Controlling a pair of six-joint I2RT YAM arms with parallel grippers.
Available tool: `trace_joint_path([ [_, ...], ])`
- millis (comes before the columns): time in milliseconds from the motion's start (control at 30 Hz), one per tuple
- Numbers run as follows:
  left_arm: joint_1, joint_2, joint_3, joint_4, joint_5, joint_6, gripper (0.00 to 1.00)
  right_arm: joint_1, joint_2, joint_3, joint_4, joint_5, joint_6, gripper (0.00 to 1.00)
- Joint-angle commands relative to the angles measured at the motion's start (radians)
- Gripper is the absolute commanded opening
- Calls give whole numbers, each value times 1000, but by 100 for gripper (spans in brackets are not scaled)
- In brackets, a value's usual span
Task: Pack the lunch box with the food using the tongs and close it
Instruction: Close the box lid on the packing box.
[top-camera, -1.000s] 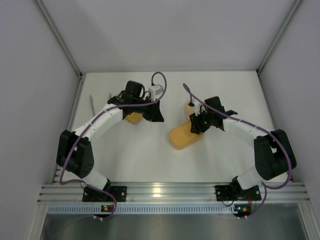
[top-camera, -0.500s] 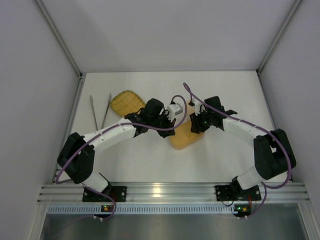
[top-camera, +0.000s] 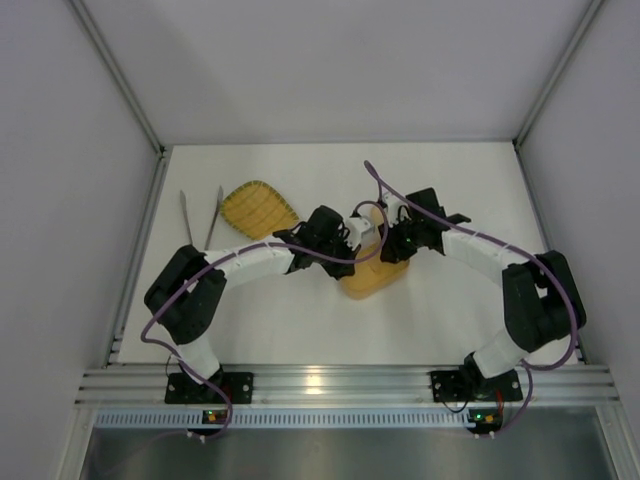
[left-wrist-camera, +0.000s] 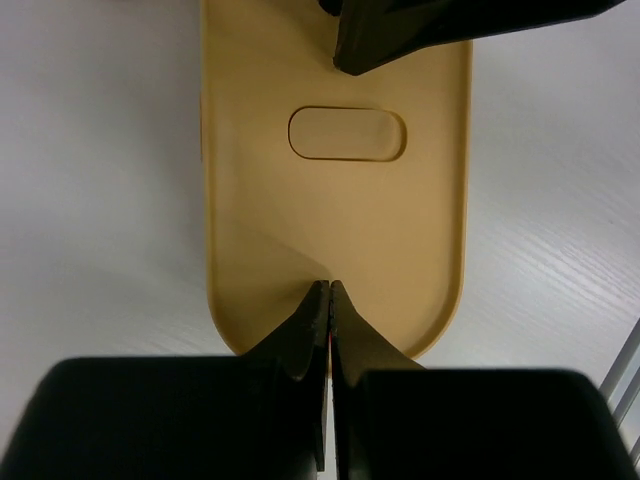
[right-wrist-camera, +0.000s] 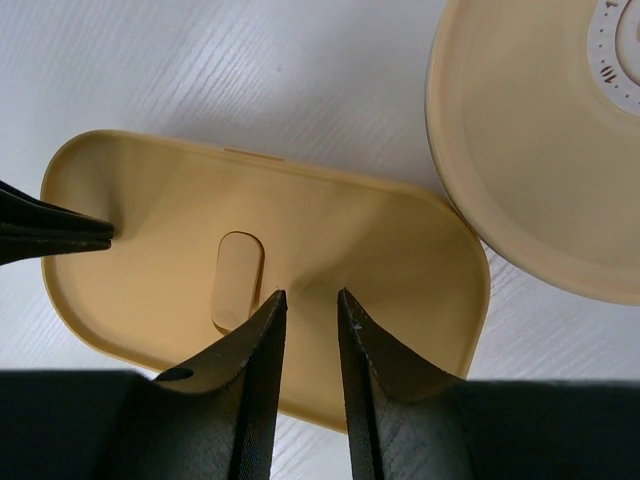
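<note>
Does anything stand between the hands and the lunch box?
Nothing visible. The shut left hand and the slightly open right hand are directly at the lunch box lid from opposite sides; the round lid lies beside it.

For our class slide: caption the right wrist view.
Right gripper, slightly open, over the lidded lunch box; shut left gripper at one end; round tan lid beside it.
</note>
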Motion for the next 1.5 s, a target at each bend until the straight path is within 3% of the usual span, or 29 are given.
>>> trace_joint_path([
  [0,1,35,15,0,-20,40,0,26,71,1,-141,42,-12,27],
  [433,-24,91,-8,-86,-71,198,0,25,150,84,-359,79,-132,19],
  [1000,-125,45,-34,-253,-49,342,0,26,166,100,-418,82,-200,23],
  [1100,-127,55,-33,-273,-45,348,6,26,166,101,-424,90,-206,23],
  [1267,-125,80,-37,-278,-66,360,26,25,183,104,-436,96,-213,24],
  [1467,-125,120,-37,-279,-80,376,31,26,197,100,-442,101,-224,24],
])
